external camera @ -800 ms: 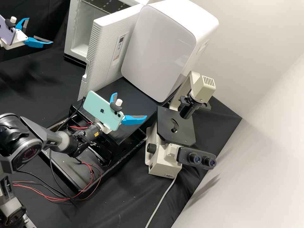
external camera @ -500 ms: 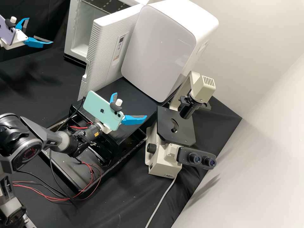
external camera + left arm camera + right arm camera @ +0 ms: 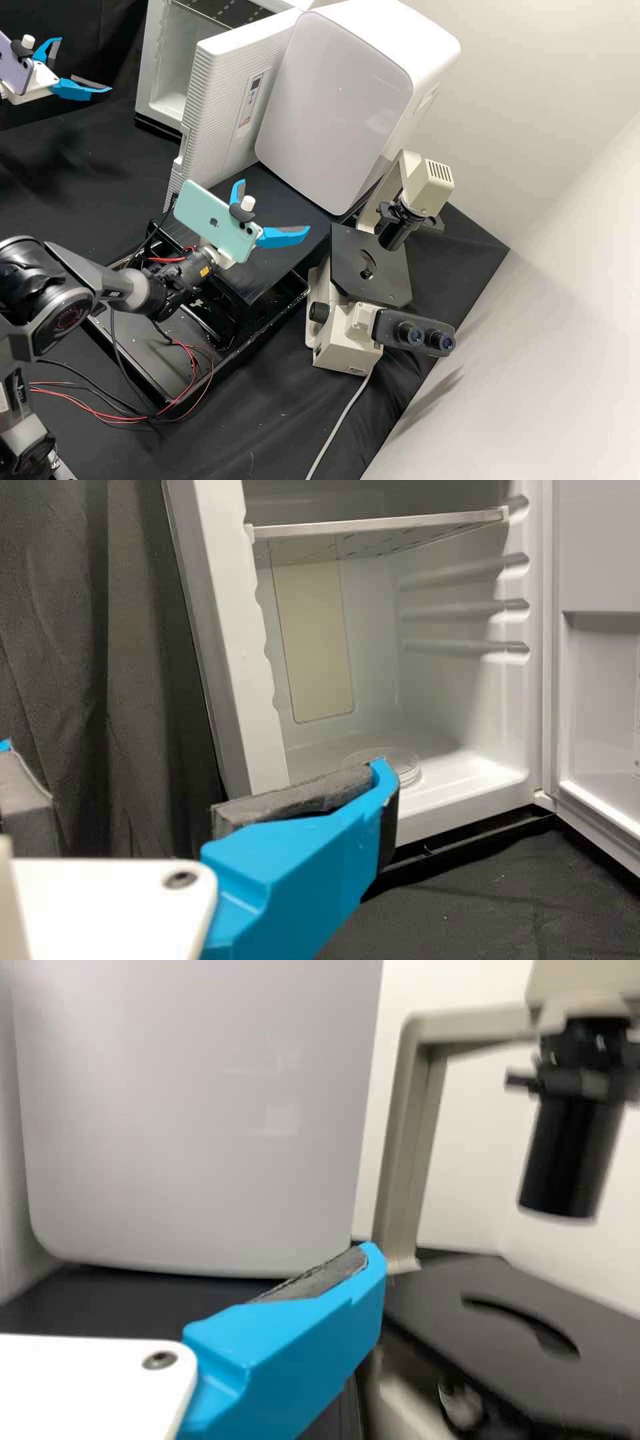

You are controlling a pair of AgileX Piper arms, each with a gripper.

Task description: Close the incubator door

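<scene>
Over to the left of the incubator [image 3: 152, 67], the left gripper [image 3: 85, 64] has its fingers spread wide with nothing between them. Inside the incubator there's a shelf [image 3: 370, 527] across, and a round clear dish [image 3: 409, 770] on its floor. The white, ribbed incubator door [image 3: 217, 100] stands wide open, swung out from the incubator's right side. Right of and in front of the incubator, the right gripper [image 3: 275, 205] is spread wide too, holding nothing. Well right of the incubator sits a microscope [image 3: 345, 333].
</scene>
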